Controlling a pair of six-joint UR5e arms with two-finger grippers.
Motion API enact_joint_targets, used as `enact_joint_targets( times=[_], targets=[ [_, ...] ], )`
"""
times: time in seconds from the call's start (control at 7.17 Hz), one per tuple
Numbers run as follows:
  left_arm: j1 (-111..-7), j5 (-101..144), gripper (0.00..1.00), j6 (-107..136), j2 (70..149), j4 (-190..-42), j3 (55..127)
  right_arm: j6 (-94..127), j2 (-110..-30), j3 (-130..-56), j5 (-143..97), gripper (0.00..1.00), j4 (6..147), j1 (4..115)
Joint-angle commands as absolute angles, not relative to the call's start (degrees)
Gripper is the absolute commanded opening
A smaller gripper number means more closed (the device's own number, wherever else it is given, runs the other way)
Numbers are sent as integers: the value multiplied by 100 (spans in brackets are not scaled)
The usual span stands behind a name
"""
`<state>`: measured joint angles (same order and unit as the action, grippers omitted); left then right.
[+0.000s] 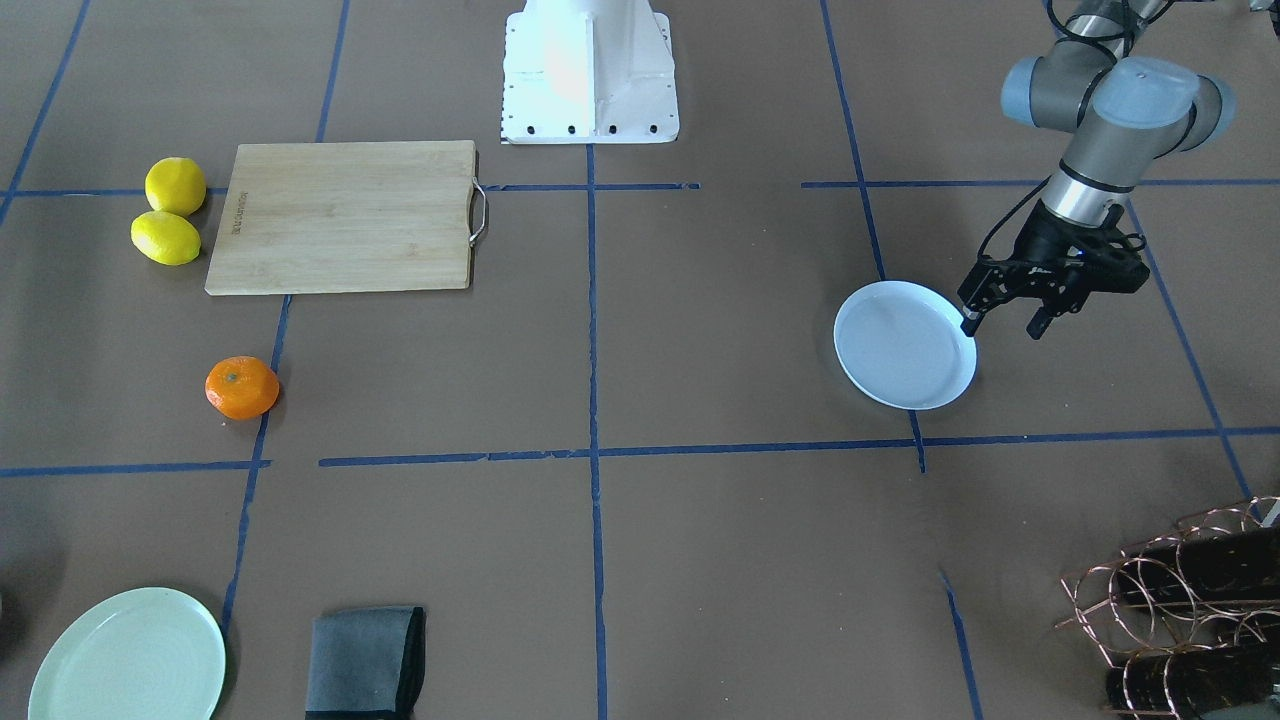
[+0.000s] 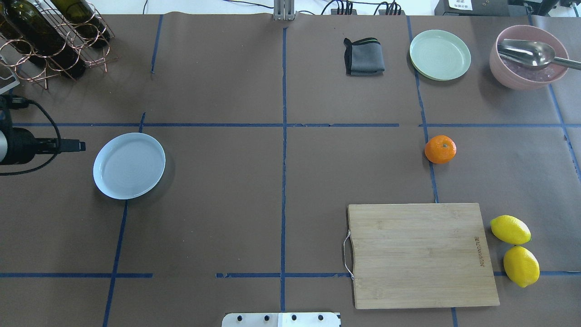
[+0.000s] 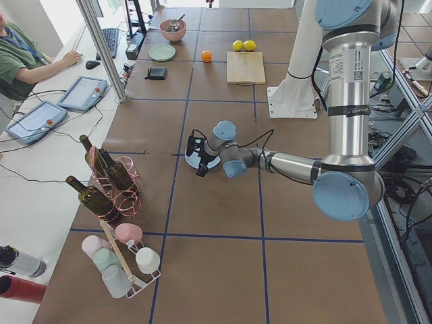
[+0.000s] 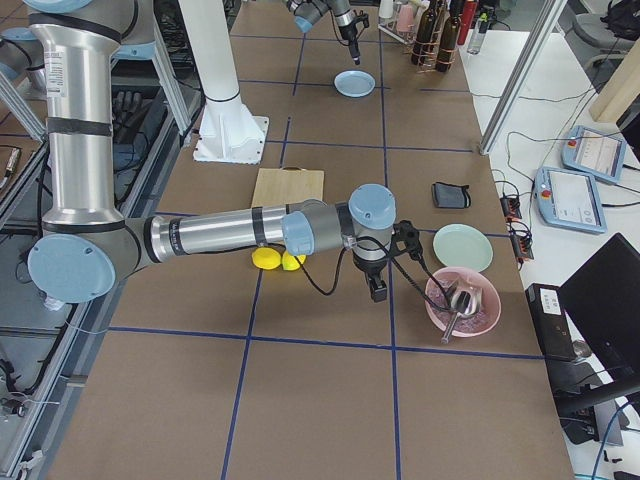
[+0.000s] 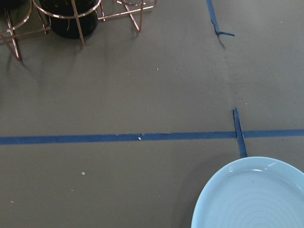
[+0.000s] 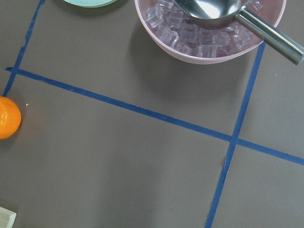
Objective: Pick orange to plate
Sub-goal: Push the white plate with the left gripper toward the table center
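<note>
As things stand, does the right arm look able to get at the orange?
Probably yes: the right claw hangs above bare table near the orange, and its wrist view shows nothing standing between them.

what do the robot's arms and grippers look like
Both arms are silver-grey tubes with pale blue caps on rounded joints. The left arm ends in a black two-finger left gripper, a black cable looping beside its wrist. The right arm matches: black right gripper, looping black cable.
</note>
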<state>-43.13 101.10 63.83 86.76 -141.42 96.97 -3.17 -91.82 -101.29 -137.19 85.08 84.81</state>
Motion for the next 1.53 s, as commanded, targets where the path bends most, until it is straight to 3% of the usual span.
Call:
enact_joint_targets(
  times=[0.0, 0.14, 0.28, 0.42, 1.12, 1.4],
  targets=[
    [-4026, 9879, 100, 6478, 8824, -14124, 9379, -316, -9185, -10125, -13720, 100, 8508, 8481],
    [-4017, 9853, 91, 6478, 8885, -14124, 9317, -316, -9185, -10116, -13720, 100, 8517, 8481],
    [-4008, 9853, 64, 6486, 8903, -14115, 9325, -316, -9185, -10108, -13720, 100, 8517, 8481],
    [-4008, 9853, 1, 6486, 8903, -14115, 9334, -316, -9185, -10116, -13720, 100, 8517, 8481],
    [-4017, 9914, 0, 6460, 9043, -14089, 9649, -316, -9185, -10107, -13720, 100, 8517, 8481],
    [-4025, 9879, 0, 6513, 10101, -13024, 9694, -316, -9185, -10107, -13720, 100, 8517, 8481]
  ],
)
